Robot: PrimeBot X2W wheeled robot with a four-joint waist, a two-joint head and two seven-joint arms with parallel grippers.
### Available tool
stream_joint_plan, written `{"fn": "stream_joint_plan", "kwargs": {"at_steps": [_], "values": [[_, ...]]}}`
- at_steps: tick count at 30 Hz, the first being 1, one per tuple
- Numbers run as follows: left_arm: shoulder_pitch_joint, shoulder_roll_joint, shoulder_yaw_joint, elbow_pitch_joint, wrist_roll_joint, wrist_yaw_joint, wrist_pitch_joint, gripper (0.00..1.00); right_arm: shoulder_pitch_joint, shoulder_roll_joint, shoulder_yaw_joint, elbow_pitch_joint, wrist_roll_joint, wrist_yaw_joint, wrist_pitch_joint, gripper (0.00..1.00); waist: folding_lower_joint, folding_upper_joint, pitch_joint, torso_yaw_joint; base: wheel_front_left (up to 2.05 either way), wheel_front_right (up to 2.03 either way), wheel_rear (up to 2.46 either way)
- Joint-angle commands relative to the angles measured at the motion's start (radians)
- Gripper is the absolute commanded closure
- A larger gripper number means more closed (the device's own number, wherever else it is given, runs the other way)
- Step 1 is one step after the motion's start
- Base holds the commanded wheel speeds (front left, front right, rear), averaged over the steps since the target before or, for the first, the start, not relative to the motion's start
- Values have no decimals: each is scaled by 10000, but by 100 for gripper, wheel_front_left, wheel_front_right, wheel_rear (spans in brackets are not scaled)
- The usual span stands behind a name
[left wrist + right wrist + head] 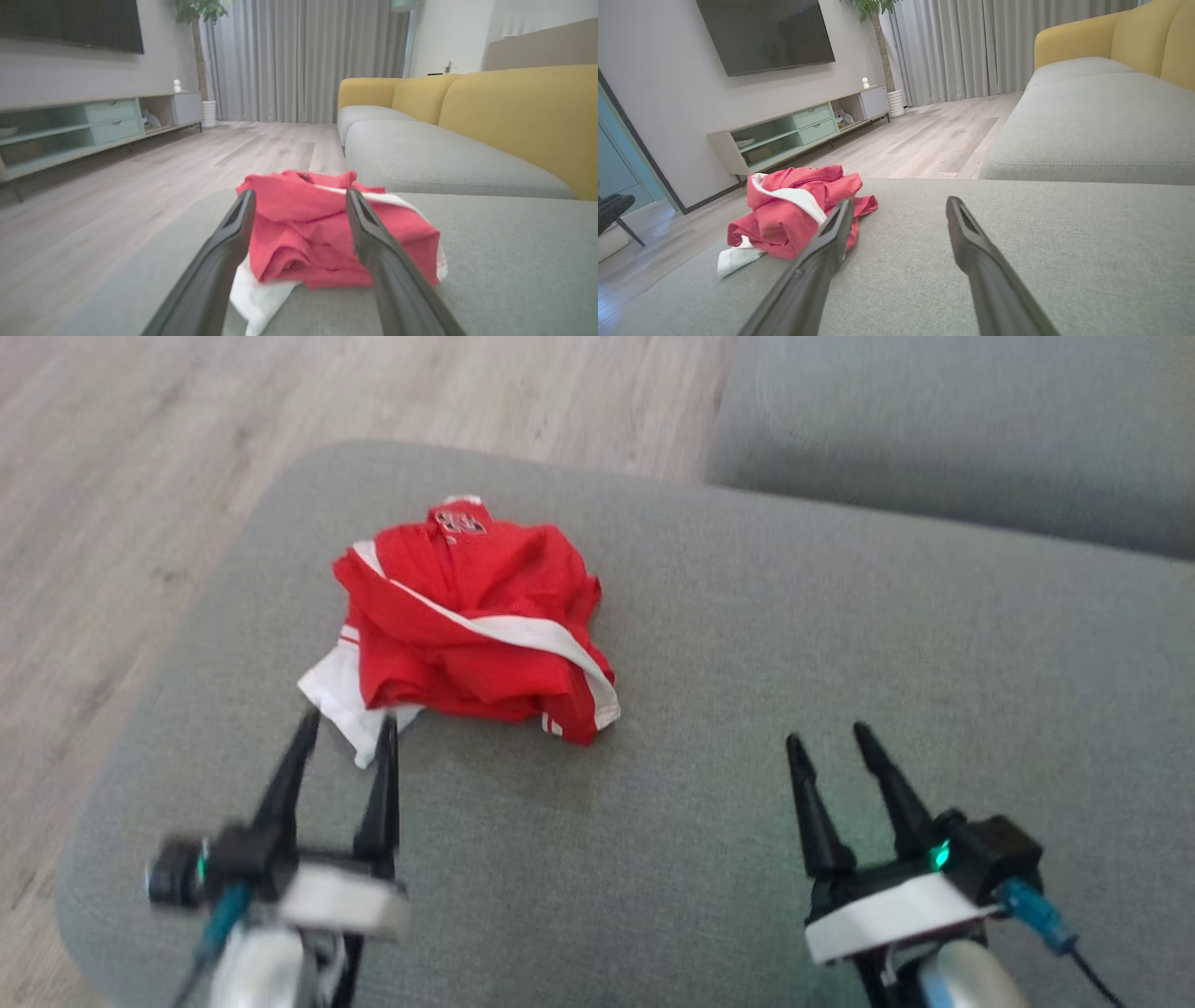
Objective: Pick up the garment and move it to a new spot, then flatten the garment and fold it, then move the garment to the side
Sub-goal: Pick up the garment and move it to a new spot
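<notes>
Wood floor [140, 476] lies past the left and far edges of the grey cushion [747, 663]. Sofa [514, 107] with yellow back and grey seat sits beyond the cushion's far edge. Garment [476, 625], red with white stripes, is a crumpled heap on the cushion's left half, nearer the far edge; a white flap sticks out toward the near-left corner. Left gripper [350, 719] is at the garment's near-left side, jaws moderately apart, tips on either side of the white flap; contact cannot be told, the head view is blurred. In the left wrist view the fingers [224, 242] frame the heap. Right gripper [826, 735] is over bare cushion toward the near-right, jaws apart, holding nothing, well apart from the garment.
</notes>
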Motion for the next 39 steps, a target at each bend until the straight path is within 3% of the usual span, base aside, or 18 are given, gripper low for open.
{"fn": "stream_joint_plan", "kwargs": {"at_steps": [1,10,18,24,25,26,29,39], "values": [[-1357,348,132,-68,77,-125,8,0,-668,-66,86,-419,-129,75,-92,0,1,0,481,-121,0,0,0],[-5120,1837,-1336,2503,-1111,-409,3055,0,-1499,-66,-16,-888,-297,75,-92,0,1,0,1766,-889,0,0,0],[-6085,2620,-2079,4114,-1859,-412,4106,0,-1756,-66,-58,-939,-192,75,-92,0,1,0,2131,-1568,0,0,0],[-6349,2757,-2449,5151,-2309,-413,4589,0,-1863,-66,-104,-953,-169,75,-92,0,1,0,2223,-1875,0,0,0],[-6360,2741,-2559,5294,-2409,-413,4709,17,-1871,-66,-113,-957,-166,75,-92,0,1,0,2214,-1905,0,0,0],[-6362,2701,-2754,5338,-2560,-413,4788,100,-1874,-66,-119,-959,-162,75,-92,0,1,0,2202,-1931,0,0,0],[-6460,2777,-3019,5375,-3068,-413,4655,100,-1866,-66,-117,-951,-144,75,-92,0,1,0,2153,-1982,0,0,0],[-7069,2635,-2823,4865,-3346,-408,1860,100,-1584,-66,-164,-827,-100,75,-92,0,1,0,1514,-1900,0,0,0]]}}
